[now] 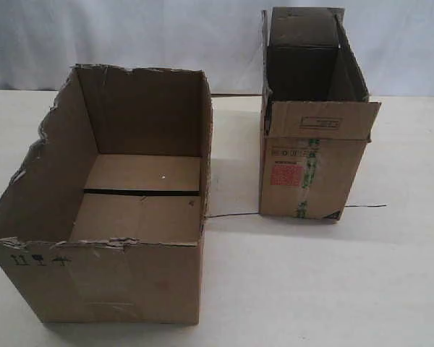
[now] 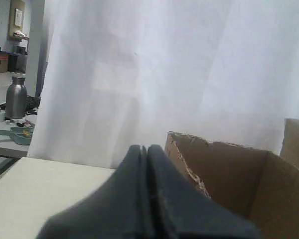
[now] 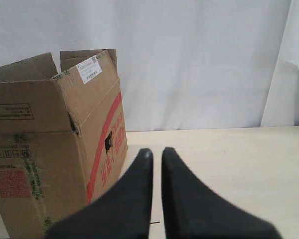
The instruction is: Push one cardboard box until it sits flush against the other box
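The cardboard box (image 1: 130, 282), wide with a ragged torn rim, stands at the front left of the table. The other box (image 1: 311, 173), narrow with upright flaps and a red label, stands farther back on the right. A strip of bare table separates them. Neither gripper shows in the exterior view. My left gripper (image 2: 146, 148) is shut with nothing in it, beside the torn corner of the cardboard box (image 2: 229, 174). My right gripper (image 3: 157, 152) is shut and empty, with only a thin slit between its fingers. It is over the table beside the other box (image 3: 50, 149), apart from it.
A white curtain (image 1: 166, 36) hangs behind the table (image 1: 333, 289). A thin dark line (image 1: 231, 214) lies on the tabletop between the boxes. Beyond the table's left end, a metal bottle (image 2: 16, 97) stands on another desk.
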You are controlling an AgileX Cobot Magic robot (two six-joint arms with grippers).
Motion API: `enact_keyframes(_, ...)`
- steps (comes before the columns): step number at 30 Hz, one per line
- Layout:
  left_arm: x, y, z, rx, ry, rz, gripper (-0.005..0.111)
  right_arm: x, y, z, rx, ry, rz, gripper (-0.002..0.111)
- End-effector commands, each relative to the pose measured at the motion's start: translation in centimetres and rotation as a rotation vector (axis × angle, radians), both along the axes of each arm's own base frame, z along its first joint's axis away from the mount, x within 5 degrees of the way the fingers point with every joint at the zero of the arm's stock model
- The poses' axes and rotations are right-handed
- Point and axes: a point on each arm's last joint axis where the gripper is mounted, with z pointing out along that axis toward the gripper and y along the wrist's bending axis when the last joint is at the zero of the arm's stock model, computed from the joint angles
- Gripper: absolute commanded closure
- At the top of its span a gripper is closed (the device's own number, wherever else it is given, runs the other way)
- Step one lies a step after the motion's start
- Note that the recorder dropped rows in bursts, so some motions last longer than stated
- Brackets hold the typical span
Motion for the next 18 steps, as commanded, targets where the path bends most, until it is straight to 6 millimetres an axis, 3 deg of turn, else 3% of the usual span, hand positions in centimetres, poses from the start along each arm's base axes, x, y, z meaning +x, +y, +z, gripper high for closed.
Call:
enact_keyframes(1,-0.2,-0.1,0.9,-0.042,-0.105,-0.021,0.107,0.0,0.0,-0.1,0.004,0.003,0.005,0.103)
enact_keyframes(9,-0.8,-0.2,2.6,-0.103,-0.305,-0.055,0.107,0.0,0.0,-0.1,0.004,0.003,0.005,0.103)
enact_keyframes(12,-0.9,-0.2,2.6,-0.214,-0.299,-0.090,0.107,0.0,0.0,-0.1,0.004,0.003,0.005,0.103)
enact_keyframes(18,-0.9,-0.5,2.6,-0.183,-0.290,-0.118,0.107,0.0,0.0,-0.1,0.004,0.003,0.005,0.103)
